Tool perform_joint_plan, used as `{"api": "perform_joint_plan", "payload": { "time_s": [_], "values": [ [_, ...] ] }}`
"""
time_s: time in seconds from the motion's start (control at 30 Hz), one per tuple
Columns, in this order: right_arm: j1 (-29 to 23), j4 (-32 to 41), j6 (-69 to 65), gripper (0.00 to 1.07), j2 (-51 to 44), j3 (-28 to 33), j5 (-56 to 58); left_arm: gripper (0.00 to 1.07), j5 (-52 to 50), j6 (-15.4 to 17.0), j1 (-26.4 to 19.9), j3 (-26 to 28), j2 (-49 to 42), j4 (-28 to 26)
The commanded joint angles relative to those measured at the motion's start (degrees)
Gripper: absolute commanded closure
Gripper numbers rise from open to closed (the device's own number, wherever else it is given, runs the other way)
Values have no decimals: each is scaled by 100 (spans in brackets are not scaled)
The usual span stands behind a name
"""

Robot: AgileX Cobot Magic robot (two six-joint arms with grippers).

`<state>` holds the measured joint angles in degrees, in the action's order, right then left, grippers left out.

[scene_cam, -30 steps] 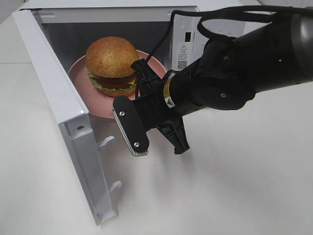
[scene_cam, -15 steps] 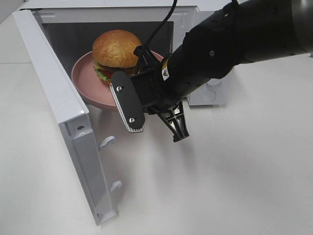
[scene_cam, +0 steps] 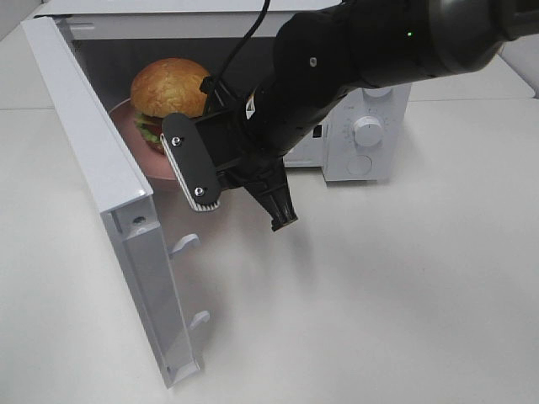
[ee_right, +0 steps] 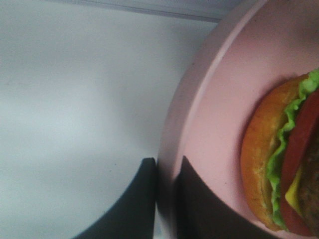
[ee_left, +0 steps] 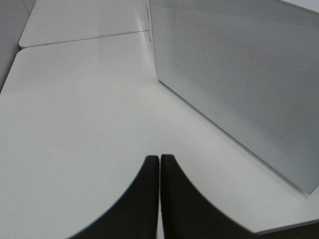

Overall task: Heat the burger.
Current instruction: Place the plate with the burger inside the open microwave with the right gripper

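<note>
microwave point(scene_cam: 370, 101) sits on white table point(scene_cam: 404, 286), door point(scene_cam: 93, 151) swung wide open toward the left side of the exterior view. round knobs show on its control panel.

burger point(scene_cam: 168, 87): at the microwave's opening, upright on pink plate point(scene_cam: 125, 118). bun top golden brown, lettuce and tomato showing at the edge. in the right wrist view the burger sits well in from the plate's rim, with lettuce, tomato and cheese layers seen side-on.

right gripper point(ee_right: 166, 167): arm reaches across the middle into the door opening. 2 fingers clenched on the plate's rim, 1 on each side of it, rim pinched between. grasping the plate, not touching the burger. from the exterior view 1 fingertip is hidden behind the wrist camera mount.

left gripper point(ee_left: 159, 160): out of sight in the exterior view. wrist view shows its 2 fingers pressed together, nothing between them, well above bare table. a white perforated panel point(ee_left: 239, 84) stands upright near it, apart from the fingers.
</note>
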<state>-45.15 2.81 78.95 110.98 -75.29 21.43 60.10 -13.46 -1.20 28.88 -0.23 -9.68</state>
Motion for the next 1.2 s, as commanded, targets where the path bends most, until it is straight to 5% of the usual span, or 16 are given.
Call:
{"api": "perform_joint_plan", "payload": {
  "time_s": [0.03, 0.63, 1.0, 1.2],
  "values": [
    [143, 23, 34, 107, 264, -625, -120, 106, -40, -17, -11, 0, -103, -6],
    [539, 34, -859, 107, 1759, -2607, 556, 106, -40, -17, -11, 0, -103, 0],
    [539, -34, -1725, 106, 1770, -2607, 453, 106, -40, -17, -11, 0, -103, 0],
    [539, -29, -2126, 91, 1736, -2607, 556, 106, -40, -17, -11, 0, -103, 0]
  ]
}}
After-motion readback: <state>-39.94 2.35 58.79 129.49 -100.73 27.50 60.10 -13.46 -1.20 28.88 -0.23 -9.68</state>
